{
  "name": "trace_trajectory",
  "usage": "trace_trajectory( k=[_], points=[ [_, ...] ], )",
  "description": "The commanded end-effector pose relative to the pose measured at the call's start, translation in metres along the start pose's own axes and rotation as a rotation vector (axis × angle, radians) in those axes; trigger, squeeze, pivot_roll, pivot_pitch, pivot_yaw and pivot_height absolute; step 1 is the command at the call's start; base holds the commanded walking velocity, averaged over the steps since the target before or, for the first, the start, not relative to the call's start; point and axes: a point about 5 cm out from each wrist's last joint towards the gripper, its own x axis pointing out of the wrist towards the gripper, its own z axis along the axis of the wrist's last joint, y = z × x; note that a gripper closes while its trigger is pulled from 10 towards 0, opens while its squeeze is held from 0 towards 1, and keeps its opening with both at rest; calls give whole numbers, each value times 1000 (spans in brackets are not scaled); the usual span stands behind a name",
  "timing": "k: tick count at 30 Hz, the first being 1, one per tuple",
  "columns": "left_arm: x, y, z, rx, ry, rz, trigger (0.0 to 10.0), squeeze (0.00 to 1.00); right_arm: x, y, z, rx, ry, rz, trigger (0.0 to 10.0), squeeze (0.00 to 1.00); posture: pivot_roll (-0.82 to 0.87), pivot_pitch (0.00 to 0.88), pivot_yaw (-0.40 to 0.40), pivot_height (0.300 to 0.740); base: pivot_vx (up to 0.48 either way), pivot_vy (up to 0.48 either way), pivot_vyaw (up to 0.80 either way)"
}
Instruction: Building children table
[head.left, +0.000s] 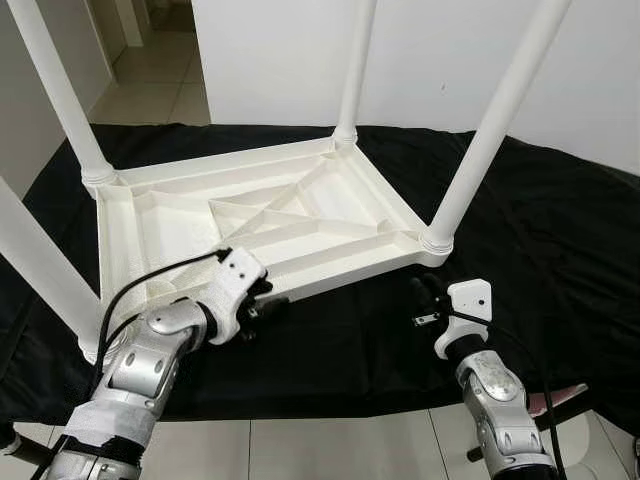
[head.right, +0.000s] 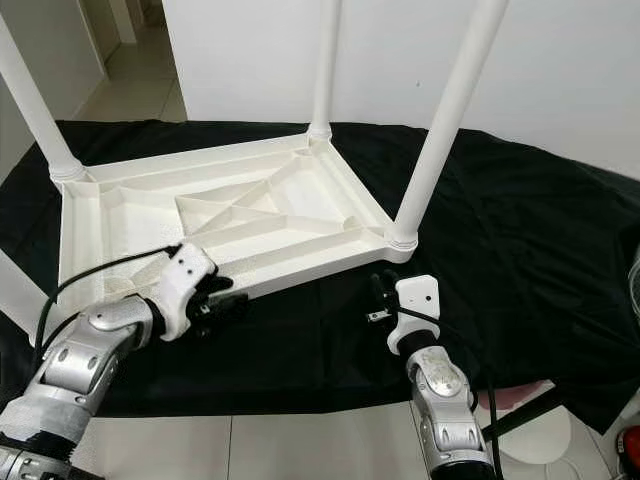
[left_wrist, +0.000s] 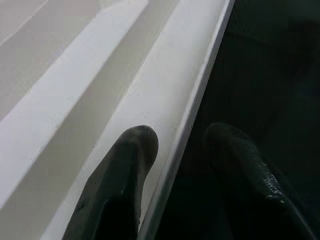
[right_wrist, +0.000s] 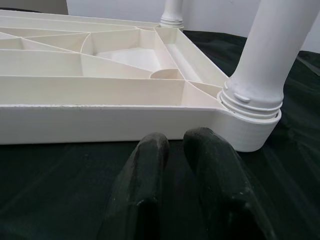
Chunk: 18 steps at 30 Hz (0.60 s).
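Observation:
A white plastic children's table (head.left: 160, 230) lies upside down on a black cloth, its ribbed underside facing up. Legs stand in its corners: far left (head.left: 60, 90), far right (head.left: 355, 70), near right (head.left: 490, 130) and near left (head.left: 35, 260). My left gripper (head.left: 262, 303) is at the table's near rim. In the left wrist view it (left_wrist: 182, 137) is open, one finger over the white rim (left_wrist: 165, 100) and the other over the cloth. My right gripper (head.left: 425, 295) is shut and empty, low over the cloth just before the near right leg's base (right_wrist: 252, 107).
The black cloth (head.left: 560, 240) covers a low surface whose front edge runs just before my arms, with tiled floor (head.left: 330, 445) below. A white wall (head.left: 430, 60) stands behind. A doorway opens at the far left (head.left: 150, 60). A pink and white object (head.left: 565, 400) lies at the lower right.

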Motion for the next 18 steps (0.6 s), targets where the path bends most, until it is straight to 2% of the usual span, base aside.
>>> trace_trajectory(
  k=[1, 8, 9, 10, 11, 12, 13, 15, 16, 18],
  points=[
    [1, -8, -7, 23, 49, -150, 10000, 0, -2, 2, -1, -8, 4, 9, 10000, 0, 36, 40, -18, 740, 0, 0, 0],
    [5, 1, -4, 26, 54, -80, 10000, 0, -3, 4, -3, -15, 11, 13, 10000, 0, 34, 38, -16, 740, 0, 0, 0],
    [5, 2, -3, 23, 46, -76, 7373, 0, -3, 4, -3, -18, 12, 15, 10000, 0, 33, 38, -15, 740, 0, 0, 0],
    [5, 2, -3, 23, 46, -76, 7373, 0, -3, 4, -3, -18, 12, 15, 10000, 0, 33, 38, -15, 740, 0, 0, 0],
    [5, 2, -3, 20, 42, -75, 4431, 0, -3, 4, -3, -20, 13, 16, 10000, 0, 33, 38, -15, 740, 0, 0, 0],
    [5, 2, -2, 18, 36, -76, 3843, 0, -3, 4, -3, -22, 14, 17, 10000, 0, 33, 38, -15, 740, 0, 0, 0],
    [6, 1, -1, 16, 32, -75, 863, 0, -3, 4, -3, -23, 14, 19, 10000, 0, 33, 38, -15, 740, 0, 0, 0],
    [6, 1, 0, 15, 30, -73, 863, 0, -3, 5, -4, -24, 14, 20, 10000, 0, 33, 38, -15, 740, 0, 0, 0],
    [8, 0, 0, 18, 27, -75, 0, 0, -2, 5, -4, -24, 15, 21, 10000, 0, 35, 37, -16, 740, 0, 0, 0],
    [10, -3, 2, 19, 19, -82, 0, 0, -2, 5, -4, -25, 15, 22, 10000, 0, 38, 37, -18, 740, 0, 0, 0]
  ],
)
